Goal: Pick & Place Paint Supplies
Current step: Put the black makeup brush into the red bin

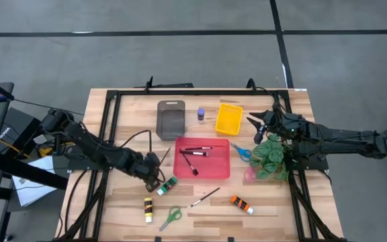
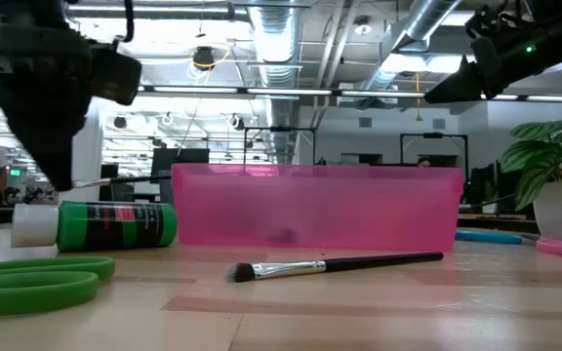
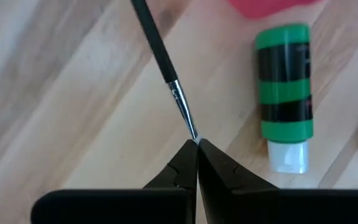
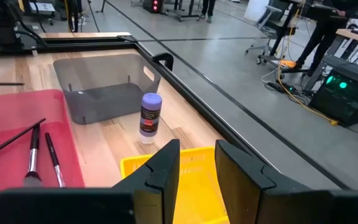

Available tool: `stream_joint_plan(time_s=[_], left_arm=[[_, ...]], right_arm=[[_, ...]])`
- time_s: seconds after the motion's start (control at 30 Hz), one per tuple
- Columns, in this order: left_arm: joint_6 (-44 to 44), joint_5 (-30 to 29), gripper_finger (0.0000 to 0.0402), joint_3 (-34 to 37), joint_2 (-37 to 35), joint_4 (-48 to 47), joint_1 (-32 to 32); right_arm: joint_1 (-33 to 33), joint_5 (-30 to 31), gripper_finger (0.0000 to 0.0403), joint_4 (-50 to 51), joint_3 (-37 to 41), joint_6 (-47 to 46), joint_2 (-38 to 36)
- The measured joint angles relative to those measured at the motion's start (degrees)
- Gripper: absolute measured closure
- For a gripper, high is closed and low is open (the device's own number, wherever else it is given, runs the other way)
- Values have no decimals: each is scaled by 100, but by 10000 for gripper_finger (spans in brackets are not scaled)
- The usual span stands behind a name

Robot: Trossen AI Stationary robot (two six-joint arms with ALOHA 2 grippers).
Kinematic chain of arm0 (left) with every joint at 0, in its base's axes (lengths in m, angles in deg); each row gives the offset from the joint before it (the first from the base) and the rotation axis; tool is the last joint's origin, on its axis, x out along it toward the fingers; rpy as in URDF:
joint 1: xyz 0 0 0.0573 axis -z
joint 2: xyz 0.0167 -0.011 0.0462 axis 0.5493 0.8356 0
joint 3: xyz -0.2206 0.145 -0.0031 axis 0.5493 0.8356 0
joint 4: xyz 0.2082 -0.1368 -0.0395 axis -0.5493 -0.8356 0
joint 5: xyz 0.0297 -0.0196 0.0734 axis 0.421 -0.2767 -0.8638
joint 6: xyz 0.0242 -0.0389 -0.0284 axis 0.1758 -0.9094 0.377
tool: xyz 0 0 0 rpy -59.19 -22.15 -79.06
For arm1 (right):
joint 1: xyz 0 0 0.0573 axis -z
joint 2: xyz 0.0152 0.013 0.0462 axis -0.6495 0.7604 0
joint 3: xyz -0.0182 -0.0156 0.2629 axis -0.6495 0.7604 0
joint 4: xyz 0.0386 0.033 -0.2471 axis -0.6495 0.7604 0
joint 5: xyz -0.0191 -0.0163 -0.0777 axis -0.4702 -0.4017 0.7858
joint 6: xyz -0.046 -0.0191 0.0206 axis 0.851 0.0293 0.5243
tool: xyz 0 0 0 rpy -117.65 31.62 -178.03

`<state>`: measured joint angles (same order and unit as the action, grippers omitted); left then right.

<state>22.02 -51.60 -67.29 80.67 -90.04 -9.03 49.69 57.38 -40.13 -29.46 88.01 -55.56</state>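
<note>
Left of the red tray (image 1: 202,171) in the high view's lower centre, the left claw (image 3: 197,144) pinches a thin paintbrush (image 3: 161,60) only by its bristle tip, so it could swing or slip free when lifted

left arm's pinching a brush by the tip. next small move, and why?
Probably lift and carry it toward the red tray. The left gripper is shut on the thin paintbrush at its bristle end, beside the green paint tube, and brushes already lie in that tray. The right gripper hovers part open to the right of the yellow tray.
</note>
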Motion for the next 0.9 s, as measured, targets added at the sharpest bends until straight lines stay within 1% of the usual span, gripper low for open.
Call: stream_joint_plan(time_s=[0.27, 0.5, 0.63, 0.77, 0.9], left_arm=[[785, -296, 401, 0, -630, -14, -489], [1777, -378, 401, 0, -1138, 75, -1107], [2468, -387, 401, -2, -1225, 329, -1491], [3122, -199, 401, -2, -1242, 597, -1878], [3628, -152, 401, -2, -1242, 809, -2198]], right_arm=[[-2, 0, 305, 12, 0, 0, 2], [-2, 2, 305, 27, 0, 41, 0], [-2, 10, 305, 47, 0, 69, -11], [5, 20, 305, 33, 0, 133, -97], [106, 21, 305, 33, 0, 151, -229]])
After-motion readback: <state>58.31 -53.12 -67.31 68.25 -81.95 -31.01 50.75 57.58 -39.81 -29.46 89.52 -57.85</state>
